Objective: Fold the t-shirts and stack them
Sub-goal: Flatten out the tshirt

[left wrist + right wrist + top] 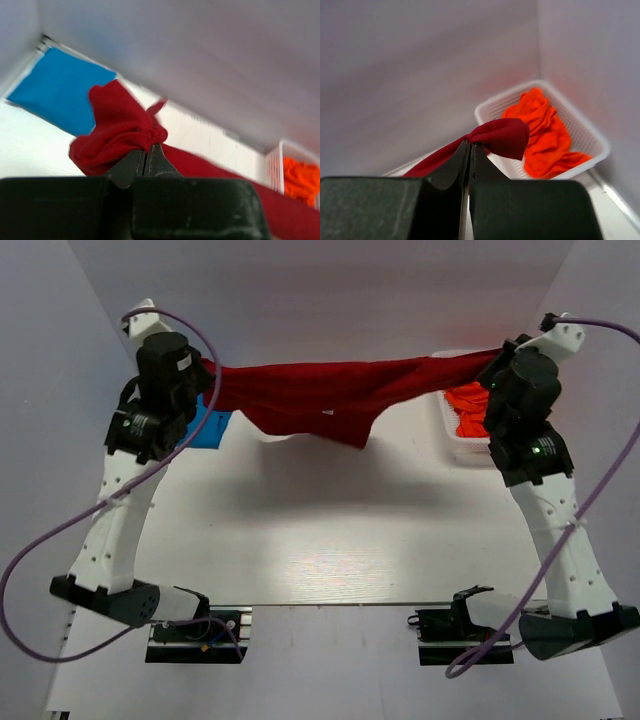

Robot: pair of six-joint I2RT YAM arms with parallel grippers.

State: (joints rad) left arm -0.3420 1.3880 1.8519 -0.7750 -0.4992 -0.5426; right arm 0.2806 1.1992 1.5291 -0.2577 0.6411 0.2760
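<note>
The dark red t-shirt point(330, 392) hangs stretched in the air between both grippers above the far part of the table, sagging in the middle. My left gripper point(147, 148) is shut on its bunched left end point(117, 132). My right gripper point(470, 145) is shut on its right end point(502, 136). The folded bright blue t-shirt point(210, 427) lies flat on the table at the far left, also in the left wrist view point(60, 90). Crumpled orange t-shirts point(468, 410) lie in a white basket point(492, 107), seen too in the right wrist view point(547, 135).
The white basket point(450, 445) stands at the far right by the side wall. Grey walls close in the back and both sides. The arm bases sit at the near table edge point(330, 605).
</note>
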